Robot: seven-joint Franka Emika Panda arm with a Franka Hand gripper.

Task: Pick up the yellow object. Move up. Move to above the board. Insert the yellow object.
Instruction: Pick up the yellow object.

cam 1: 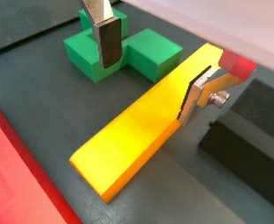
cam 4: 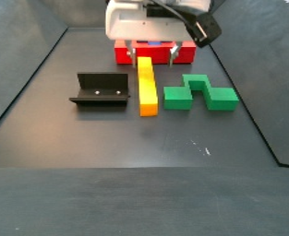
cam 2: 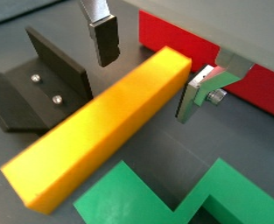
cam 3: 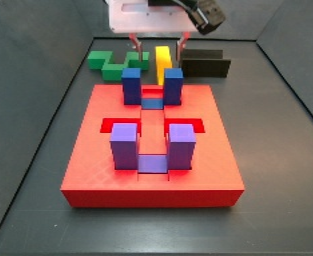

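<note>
Tool (cam 4: 151,57) open, fingers (cam 1: 106,42) either side of the yellow bar's (cam 4: 147,85) far end, bar flat on the table (cam 4: 134,138) between fixture (cam 4: 101,90) and green block (cam 4: 198,94), red board (cam 3: 152,160) behind

Opposed side views; close wrist views.

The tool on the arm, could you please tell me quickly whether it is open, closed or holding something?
Tool: open, low over one end of the yellow bar, one finger on each side, not gripping it.
</note>
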